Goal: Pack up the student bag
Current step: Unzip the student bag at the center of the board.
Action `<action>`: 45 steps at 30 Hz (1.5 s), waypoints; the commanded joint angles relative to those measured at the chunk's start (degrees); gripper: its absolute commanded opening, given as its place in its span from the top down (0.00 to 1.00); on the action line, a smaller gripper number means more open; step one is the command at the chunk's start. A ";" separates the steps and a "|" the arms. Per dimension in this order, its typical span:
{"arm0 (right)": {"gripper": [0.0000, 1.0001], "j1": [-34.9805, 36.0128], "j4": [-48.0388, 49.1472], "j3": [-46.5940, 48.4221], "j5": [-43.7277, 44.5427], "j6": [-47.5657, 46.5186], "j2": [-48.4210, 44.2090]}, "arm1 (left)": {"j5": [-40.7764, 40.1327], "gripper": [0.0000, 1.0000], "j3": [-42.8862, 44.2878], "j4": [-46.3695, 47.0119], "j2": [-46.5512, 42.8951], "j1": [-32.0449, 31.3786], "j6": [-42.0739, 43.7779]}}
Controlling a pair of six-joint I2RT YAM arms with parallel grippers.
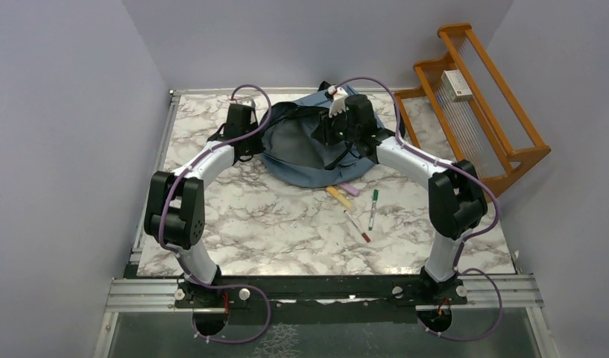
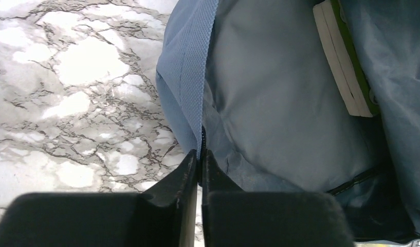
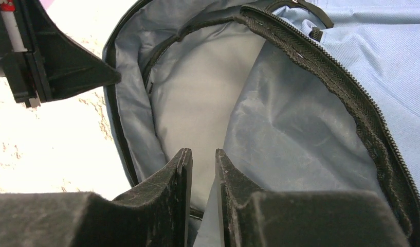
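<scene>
Student bag (image 1: pixel 297 170) unzipped | left gripper (image 2: pixel 201 157) clamped on its zipper rim | right gripper (image 3: pixel 203 159) jaws narrowly apart inside it, possibly pinching fabric, can't tell

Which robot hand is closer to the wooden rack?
Right. The right gripper hangs over the open bag, toward the rack; the left gripper pinches the bag's far rim.

Slate-blue student bag (image 1: pixel 310 173), grey lining (image 3: pixel 197 103), white-grey marbled table (image 1: pixel 271 224)

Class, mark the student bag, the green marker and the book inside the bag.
student bag (image 1: pixel 305 173): top external view, on its blue outer fabric.
green marker (image 1: pixel 373 209): top external view, mid-barrel.
book (image 2: pixel 341 62): left wrist view, on its white page edges.
</scene>
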 commanded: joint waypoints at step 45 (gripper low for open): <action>0.32 -14.07 -16.77 16.33 -18.68 -8.16 7.67 | 14.89 1.00 -0.55 8.47 -0.44 3.68 0.60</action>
